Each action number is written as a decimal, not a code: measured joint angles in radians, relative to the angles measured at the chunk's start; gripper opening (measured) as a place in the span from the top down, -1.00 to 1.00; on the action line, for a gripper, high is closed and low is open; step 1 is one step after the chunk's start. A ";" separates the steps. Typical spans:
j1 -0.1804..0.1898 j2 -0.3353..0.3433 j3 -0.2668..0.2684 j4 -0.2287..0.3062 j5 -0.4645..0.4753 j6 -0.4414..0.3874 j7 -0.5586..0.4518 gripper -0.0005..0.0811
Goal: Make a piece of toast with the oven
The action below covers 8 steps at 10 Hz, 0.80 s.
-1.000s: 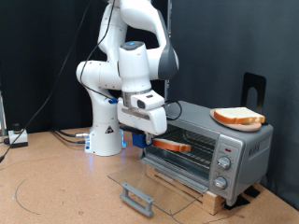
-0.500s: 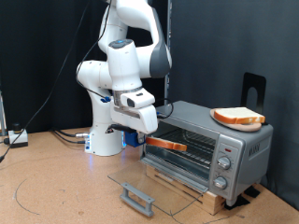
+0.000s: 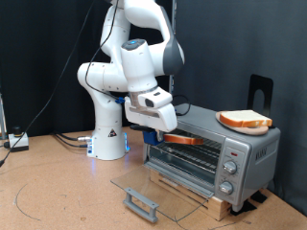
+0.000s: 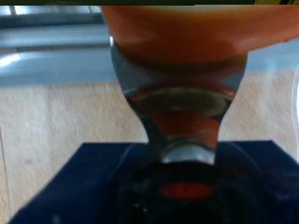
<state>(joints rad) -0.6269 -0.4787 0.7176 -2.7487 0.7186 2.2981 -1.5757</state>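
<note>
My gripper [image 3: 165, 133] is shut on the piece of toast [image 3: 181, 139], which I hold flat and edge-on at the open front of the oven [image 3: 240, 146]. The slice's orange-brown crust shows just above the rack level, at the mouth's left end as the exterior view shows it. In the wrist view the toast [image 4: 177, 28] fills the far end, with a shiny metal finger [image 4: 177, 107] pressed against it. The oven's glass door [image 3: 158, 185] lies folded down, its grey handle [image 3: 141, 203] nearest the camera.
A second bread slice [image 3: 244, 120] rests on the oven's roof. The knobs [image 3: 228, 168] line the oven's front at the exterior view's right. The arm's white base [image 3: 108, 139] stands left of the oven. A black stand [image 3: 260, 91] rises behind. Cables [image 3: 67, 139] trail at the left.
The gripper drew slightly left with the slice, then moved right and a little up, bringing the toast closer into the oven's mouth. The slice on the roof has not moved.
</note>
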 joint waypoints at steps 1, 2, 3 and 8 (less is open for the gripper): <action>0.016 -0.015 0.024 -0.019 0.009 0.013 0.019 0.02; 0.019 -0.024 0.049 -0.036 0.010 0.039 0.040 0.02; 0.014 -0.026 0.064 -0.047 0.005 0.065 0.052 0.02; -0.100 -0.010 0.077 -0.052 -0.057 0.108 0.052 0.02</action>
<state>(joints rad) -0.7268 -0.4885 0.7947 -2.8010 0.6617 2.4062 -1.5236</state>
